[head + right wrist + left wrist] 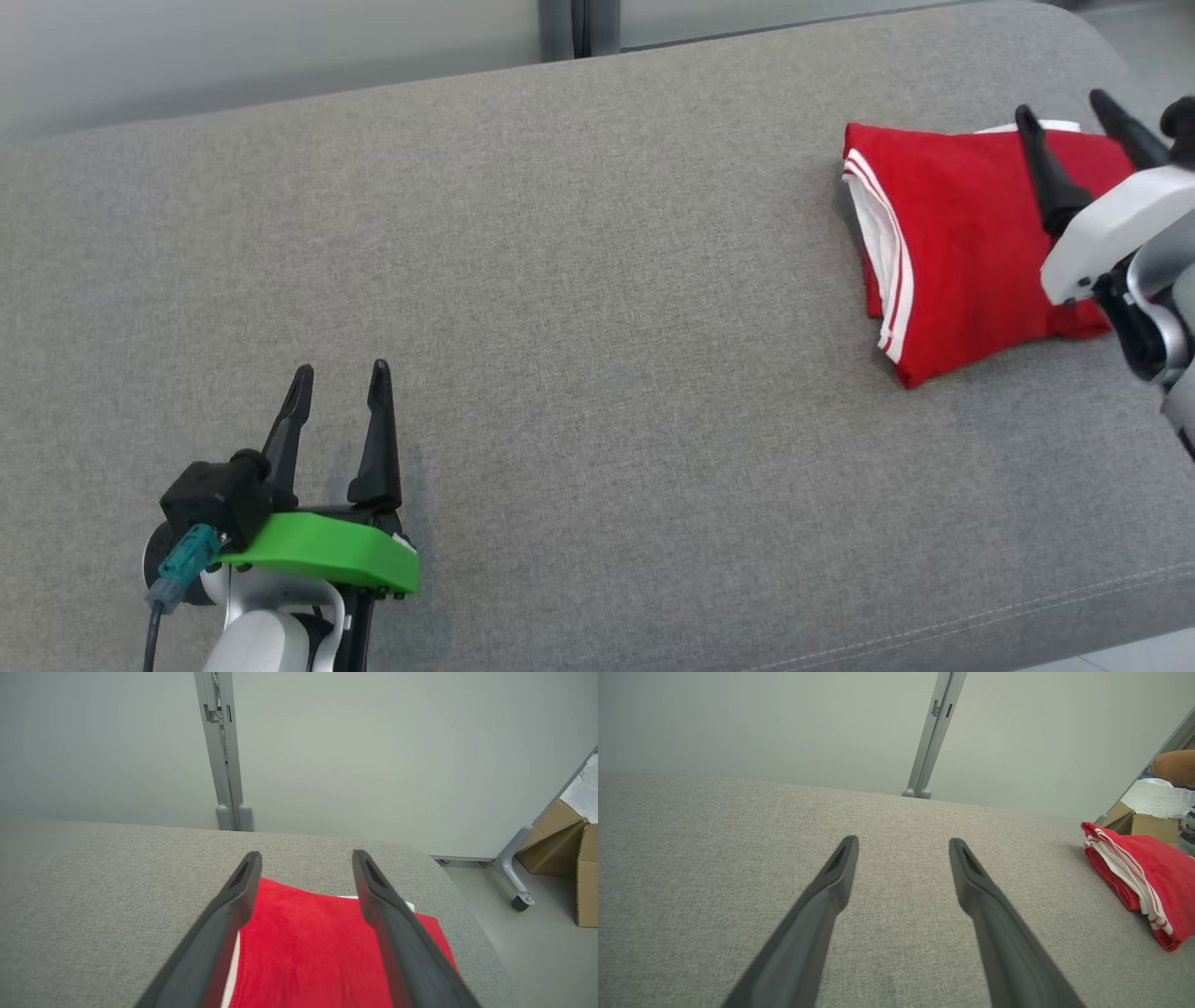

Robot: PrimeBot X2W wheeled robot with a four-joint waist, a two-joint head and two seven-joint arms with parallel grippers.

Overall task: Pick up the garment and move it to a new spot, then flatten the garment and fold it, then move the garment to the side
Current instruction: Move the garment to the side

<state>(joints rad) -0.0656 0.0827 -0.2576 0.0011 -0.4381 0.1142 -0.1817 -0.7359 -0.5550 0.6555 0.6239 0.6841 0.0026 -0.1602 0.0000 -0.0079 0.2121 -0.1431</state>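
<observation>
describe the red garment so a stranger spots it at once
Start at the wide grey fabric cushion. At its right end, below the open right gripper, lies a folded red cloth garment. Its red colour and white-striped edge set it apart.

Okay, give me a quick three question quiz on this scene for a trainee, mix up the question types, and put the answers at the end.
1. True or false: the left pincer is shut on the red garment.
2. Where does the garment lie? A) folded, near the right end of the grey cushion; B) spread flat at its centre; C) on the floor.
3. Fill in: the right pincer, jaws open, hangs over the ____.
Key: 1 false; 2 A; 3 garment.
</observation>
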